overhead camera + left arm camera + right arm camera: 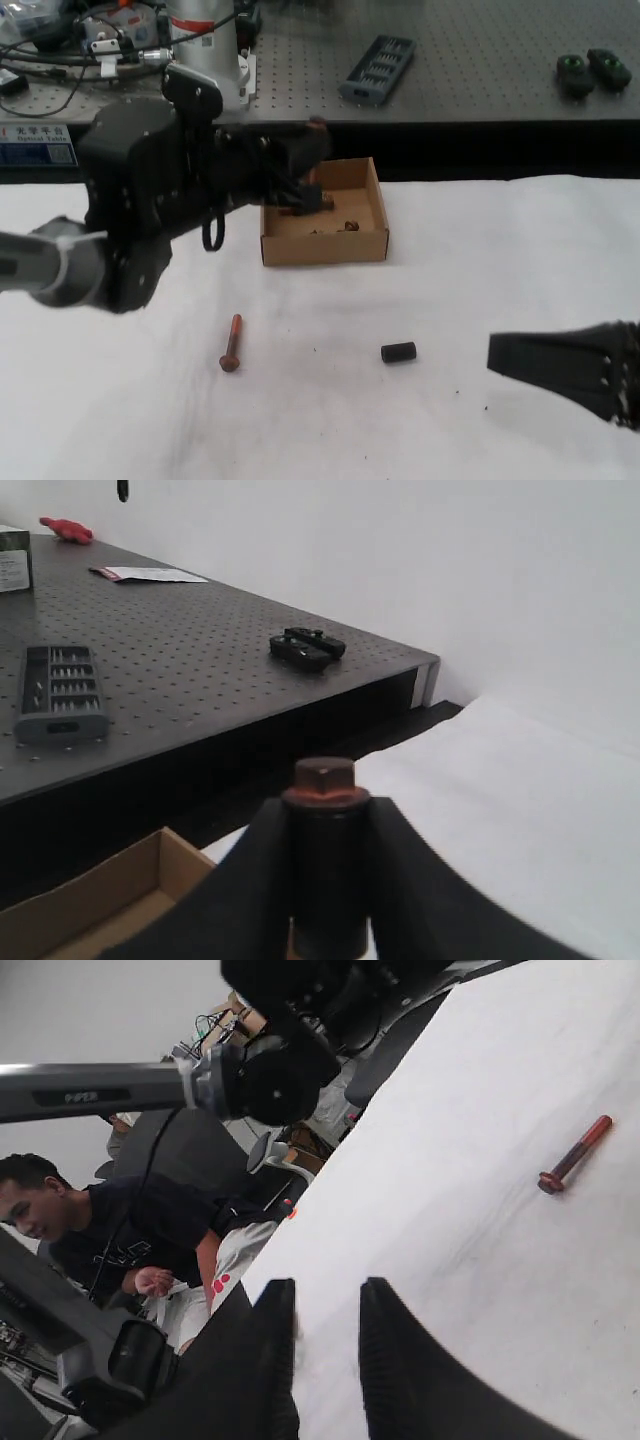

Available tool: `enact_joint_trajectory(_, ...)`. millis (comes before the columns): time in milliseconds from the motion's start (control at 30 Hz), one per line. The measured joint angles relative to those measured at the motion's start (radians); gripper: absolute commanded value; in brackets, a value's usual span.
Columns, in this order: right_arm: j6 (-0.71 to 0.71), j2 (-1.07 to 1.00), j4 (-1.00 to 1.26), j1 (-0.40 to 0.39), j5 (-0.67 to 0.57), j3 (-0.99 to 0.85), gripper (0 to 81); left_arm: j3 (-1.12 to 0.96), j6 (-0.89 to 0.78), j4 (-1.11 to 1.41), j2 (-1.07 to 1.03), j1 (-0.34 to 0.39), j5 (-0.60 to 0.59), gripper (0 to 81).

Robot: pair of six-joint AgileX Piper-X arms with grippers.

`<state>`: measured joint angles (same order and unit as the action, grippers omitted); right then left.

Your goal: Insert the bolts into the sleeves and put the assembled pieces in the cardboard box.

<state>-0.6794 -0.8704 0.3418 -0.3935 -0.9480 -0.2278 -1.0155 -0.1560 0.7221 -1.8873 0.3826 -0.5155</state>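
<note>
Fingers of the left gripper are pressed onto a dark sleeve that has a bolt through it. The rusty hexagonal bolt head stands up past the fingertips. From the high view, this gripper hangs above the far left part of the cardboard box, and the bolt head shows as a reddish spot at its tip. A corner of the box appears in the left wrist view to the left of the held piece. Inside the box lie a few small dark and rusty pieces, too small to tell apart.

The right gripper hangs high over the white cloth near the right edge. Its two fingers are a narrow gap apart with nothing between them.

On the cloth in front of the box, a loose bolt lies with its head toward the near side. A loose sleeve lies well apart from it, nearer the right gripper. Beyond the cloth, the perforated bench carries a grey slotted case and two black pieces with green on them
</note>
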Motion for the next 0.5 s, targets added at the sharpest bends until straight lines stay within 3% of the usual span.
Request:
enact_joint_trajectory(333, -0.023, 0.043, -0.044, 0.0, 0.0, 0.041, 17.7, -0.136, 0.06, -0.112, -0.119, -0.006, -0.035, 7.6)
enact_joint_trajectory(500, -0.023, 0.043, -0.054, 0.0, -0.003, 0.041, 2.1, -0.187, 0.12, -0.2, -0.176, -0.006, -0.035, 7.6)
